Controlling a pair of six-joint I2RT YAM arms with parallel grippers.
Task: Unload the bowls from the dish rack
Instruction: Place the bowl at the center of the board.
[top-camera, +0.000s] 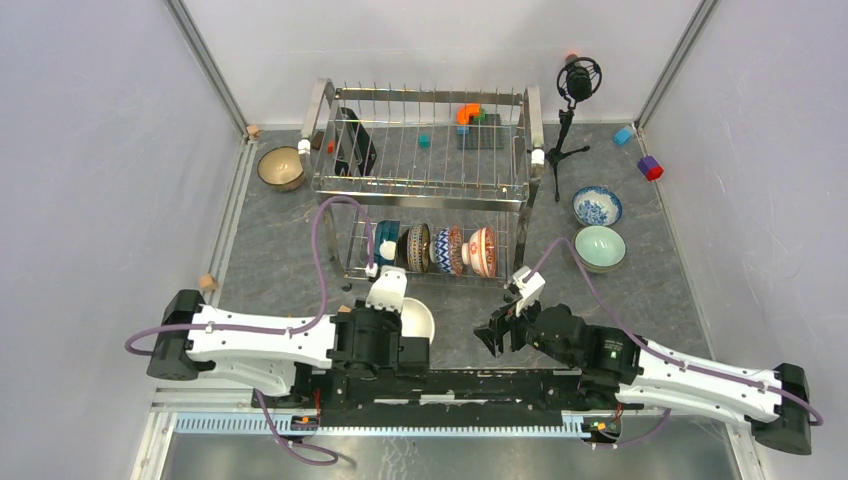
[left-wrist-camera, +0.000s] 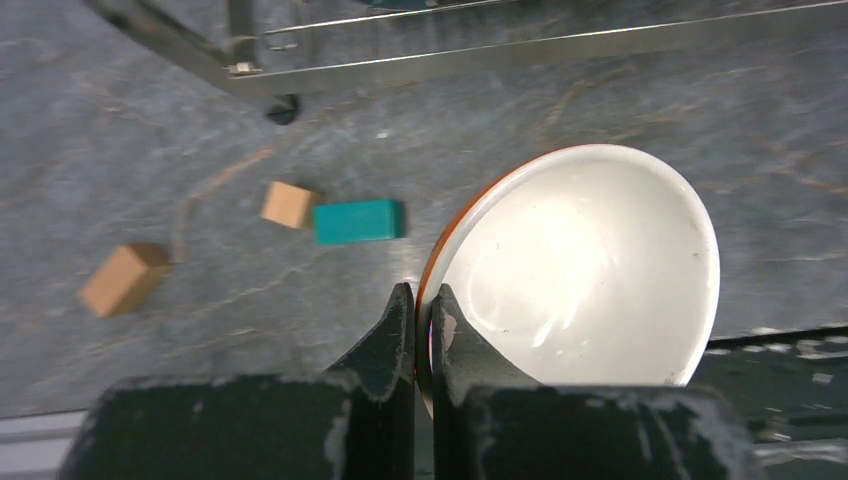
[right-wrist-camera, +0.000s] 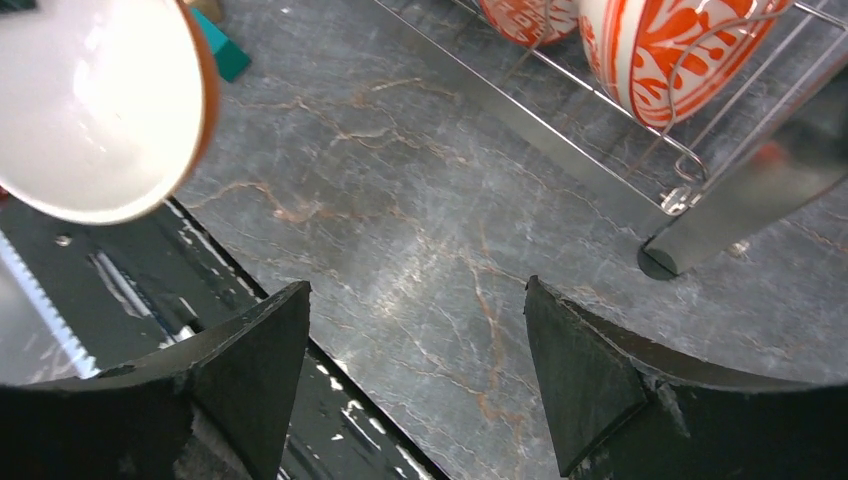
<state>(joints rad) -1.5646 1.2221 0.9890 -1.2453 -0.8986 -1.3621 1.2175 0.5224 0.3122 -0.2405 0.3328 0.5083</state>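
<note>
- Two-tier shiny steel wire dish rack (top-camera: 430, 203), far centre. Its lower tier holds a row of patterned bowls (top-camera: 447, 249) on edge between prongs, so each likely needs a rim pinch.
- Orange bowl with white inside (left-wrist-camera: 580, 260): out of the rack, near-left of its front rail. Can't tell if it touches the table.
- Left gripper (left-wrist-camera: 422, 298): clamped on that bowl's rim, one finger inside, one outside.
- Right gripper (right-wrist-camera: 415, 290): jaws wide, empty, over bare tabletop by the rack's near-right foot.
- Blue-and-white bowl (top-camera: 597, 206) and pale green bowl (top-camera: 600, 248) sit right of the rack, brown-gold bowl (top-camera: 281, 168) far left.
- Teal block (left-wrist-camera: 358, 221) lies just left of the held bowl. Room looks better to the right.
</note>
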